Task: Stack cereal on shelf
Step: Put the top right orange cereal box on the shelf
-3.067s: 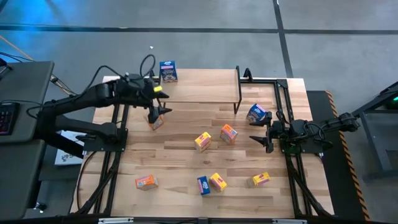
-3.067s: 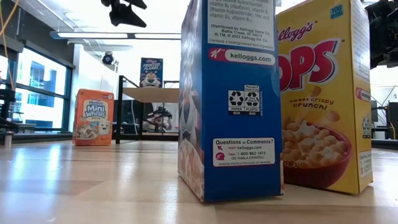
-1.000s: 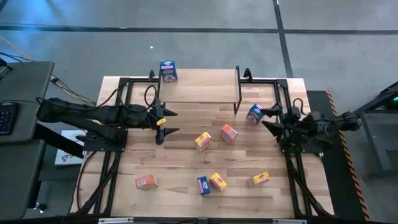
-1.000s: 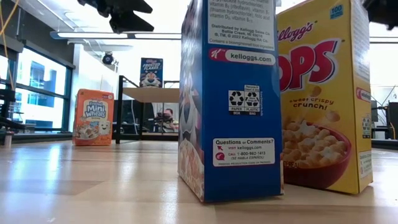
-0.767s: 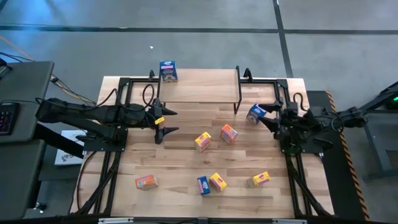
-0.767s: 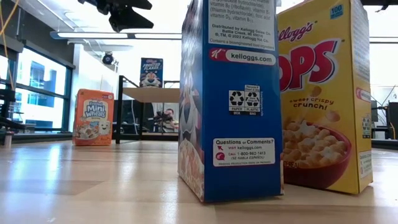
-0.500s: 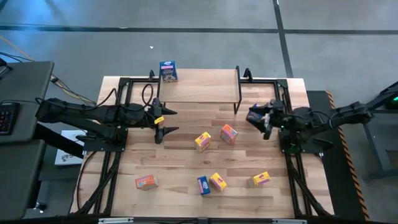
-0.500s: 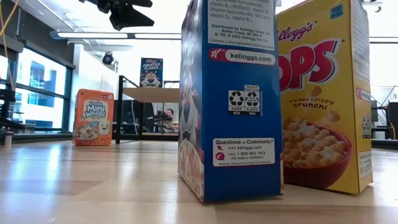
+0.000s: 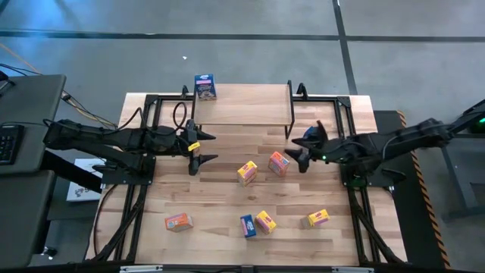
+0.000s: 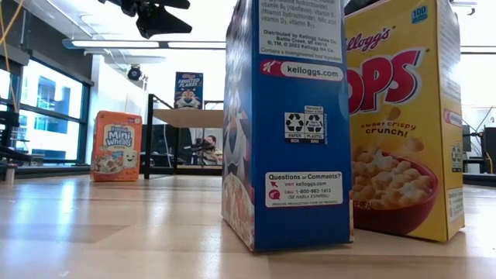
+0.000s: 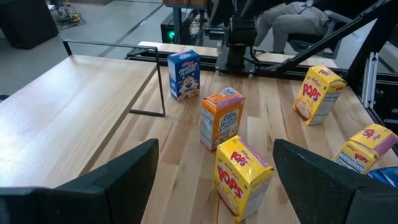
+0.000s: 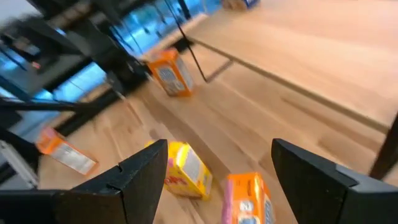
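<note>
The shelf (image 9: 242, 105) stands at the table's far side, with one blue cereal box (image 9: 204, 86) upright on its far left corner. A second blue box (image 11: 184, 74) stands on the table by the shelf's right leg. My right gripper (image 9: 301, 148) hangs open above the table next to that box, holding nothing. My left gripper (image 9: 198, 149) is open too, raised near the shelf's left leg. An orange box (image 9: 279, 162) and a yellow box (image 9: 247, 172) stand mid-table between the grippers. Another orange box (image 12: 171, 71) stands by the left leg.
Near the table's front edge are an orange box (image 9: 178, 221) standing upright, a blue box (image 9: 248, 225) beside a yellow one (image 9: 265, 221), and another yellow box (image 9: 318, 218). Black arm frames (image 9: 144, 152) run along both table sides.
My right gripper has gone from the table's right edge toward the left, out over the blue box by the shelf's right leg. It has risen and tipped from pointing down to nearly level. It stays open, and no box has moved.
</note>
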You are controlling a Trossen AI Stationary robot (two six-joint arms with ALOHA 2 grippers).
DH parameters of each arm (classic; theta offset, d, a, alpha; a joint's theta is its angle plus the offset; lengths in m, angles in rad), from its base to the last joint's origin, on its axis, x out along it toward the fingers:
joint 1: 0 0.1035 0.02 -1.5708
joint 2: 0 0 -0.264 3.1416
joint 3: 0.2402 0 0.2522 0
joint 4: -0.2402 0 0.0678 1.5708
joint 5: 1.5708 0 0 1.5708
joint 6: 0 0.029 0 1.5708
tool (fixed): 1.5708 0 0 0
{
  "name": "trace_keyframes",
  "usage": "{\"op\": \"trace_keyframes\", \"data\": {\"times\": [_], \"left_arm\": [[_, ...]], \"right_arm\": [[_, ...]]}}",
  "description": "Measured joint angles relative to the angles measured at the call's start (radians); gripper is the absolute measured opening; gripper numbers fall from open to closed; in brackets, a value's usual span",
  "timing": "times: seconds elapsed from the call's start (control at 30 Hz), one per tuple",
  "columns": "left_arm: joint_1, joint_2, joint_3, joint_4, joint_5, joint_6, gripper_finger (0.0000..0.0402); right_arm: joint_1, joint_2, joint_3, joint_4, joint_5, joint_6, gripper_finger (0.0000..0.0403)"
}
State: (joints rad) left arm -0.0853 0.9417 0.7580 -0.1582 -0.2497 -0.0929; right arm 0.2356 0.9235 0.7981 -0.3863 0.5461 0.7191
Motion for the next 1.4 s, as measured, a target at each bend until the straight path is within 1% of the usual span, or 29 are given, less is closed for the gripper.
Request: {"op": "trace_keyframes", "data": {"times": [0.27, 0.53, 0.73, 0.97, 1.4], "left_arm": [[0.0, 0.0, 0.0, -0.001, 0.0, 0.0, 0.0308], [0.0, 0.0, 0.0, -0.001, 0.0, -0.001, 0.0308], [0.0, 0.0, 0.0, -0.001, 0.0, -0.01, 0.0308], [0.0, 0.0, 0.0, -0.001, 0.0, -0.011, 0.0308], [0.0, 0.0, 0.0, -0.001, 0.0, -0.028, 0.0308]], "right_arm": [[0.0, 0.157, 0.079, -0.159, 0.018, 0.103, 0.0279], [0.0, 0.283, 0.085, -0.229, -0.021, 0.194, 0.0279], [0.0, 0.345, 0.085, -0.224, -0.048, 0.201, 0.0279], [0.001, 0.397, 0.085, -0.186, -0.054, 0.2, 0.0279], [0.001, 0.486, 0.085, -0.191, -0.094, 0.201, 0.0279]]}}
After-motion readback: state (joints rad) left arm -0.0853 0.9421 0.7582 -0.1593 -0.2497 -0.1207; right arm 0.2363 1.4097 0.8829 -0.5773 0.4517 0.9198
